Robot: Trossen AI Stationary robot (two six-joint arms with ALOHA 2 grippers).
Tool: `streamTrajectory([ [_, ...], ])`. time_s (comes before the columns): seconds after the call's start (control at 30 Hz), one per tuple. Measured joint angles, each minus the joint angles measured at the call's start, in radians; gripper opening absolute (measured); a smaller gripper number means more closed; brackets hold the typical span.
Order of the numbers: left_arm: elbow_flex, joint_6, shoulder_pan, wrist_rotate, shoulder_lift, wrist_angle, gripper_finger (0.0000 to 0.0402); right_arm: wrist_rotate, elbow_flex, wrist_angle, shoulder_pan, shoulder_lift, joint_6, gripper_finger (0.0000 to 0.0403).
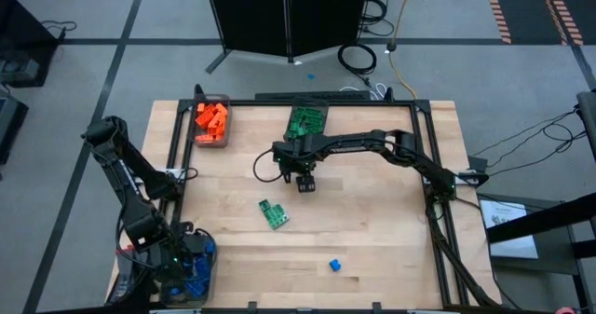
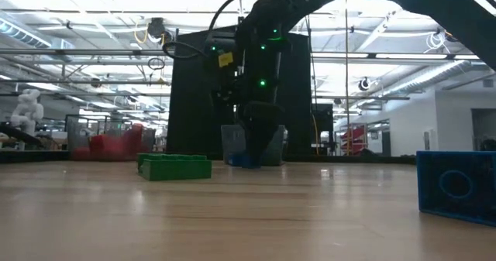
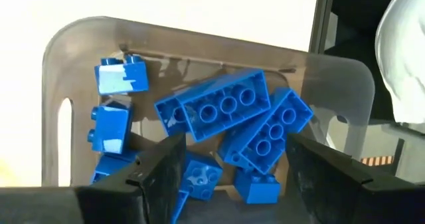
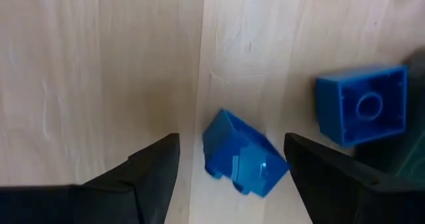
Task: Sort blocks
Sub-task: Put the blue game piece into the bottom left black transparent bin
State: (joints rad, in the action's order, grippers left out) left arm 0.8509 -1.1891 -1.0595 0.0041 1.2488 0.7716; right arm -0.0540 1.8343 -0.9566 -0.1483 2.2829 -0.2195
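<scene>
Blue block (image 4: 242,155) lies on the bench between the right tool (image 4: 232,167)'s spread, empty fingers, awaiting pickup, while the left tool (image 3: 232,164) hangs released over the blue bin (image 3: 60,64).

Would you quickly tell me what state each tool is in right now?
Left tool: open, empty, over the bin of blue blocks.
Right tool: open, empty, straddling a blue block on the table.

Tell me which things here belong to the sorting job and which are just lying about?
Part of the job:
- orange blocks in their bin
- green blocks in a bin, more loose on the table
- blue blocks in a bin, under the open left tool
- loose blue block between the open right tool's fingers
- another blue block near the front edge

Lying about:
- coiled cables on the floor
- black cabinet
</scene>
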Motion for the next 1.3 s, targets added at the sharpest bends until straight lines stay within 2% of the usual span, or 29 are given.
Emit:
streamTrajectory([
  [0.23, 0.000, 0.000, 0.000, -0.020, 0.000, 0.000, 0.0258, -0.025, 0.000, 0.010, -0.001, 0.000, 0.008, 0.0254],
  [0.33, 0.000, 0.000, 0.000, -0.044, 0.000, 0.000, 0.0258, -0.058, 0.000, 0.012, 0.002, -0.001, -0.007, 0.0222],
  [0.5, 0.000, 0.001, 0.000, -0.075, 0.000, 0.000, 0.0258, -0.058, 0.000, 0.006, 0.003, -0.003, -0.016, 0.0141],
  [0.67, 0.000, 0.001, 0.000, -0.115, 0.000, 0.000, 0.0258, -0.058, 0.001, 0.003, 0.013, -0.003, -0.025, 0.0139],
  [0.83, 0.000, 0.087, 0.000, -0.185, 0.000, 0.000, 0.0258, -0.056, 0.001, 0.002, 0.036, -0.003, -0.028, 0.0139],
  [0.93, 0.000, 0.165, 0.000, -0.348, 0.000, 0.011, 0.0258, -0.054, 0.026, -0.030, 0.058, -0.001, -0.014, 0.0139],
  [1.07, 0.000, 0.206, 0.000, -0.654, 0.000, 0.061, 0.0258, -0.055, 0.112, -0.070, 0.108, 0.000, -0.014, 0.0139],
  [1.2, 0.000, 0.093, 0.013, -0.993, -0.002, 0.116, 0.0258, -0.152, 0.256, -0.131, 0.172, 0.000, -0.067, 0.0139],
  [1.3, 0.000, -0.047, 0.026, -1.199, -0.014, 0.161, 0.0258, -0.245, 0.385, -0.148, 0.223, -0.001, -0.119, 0.0139],
])
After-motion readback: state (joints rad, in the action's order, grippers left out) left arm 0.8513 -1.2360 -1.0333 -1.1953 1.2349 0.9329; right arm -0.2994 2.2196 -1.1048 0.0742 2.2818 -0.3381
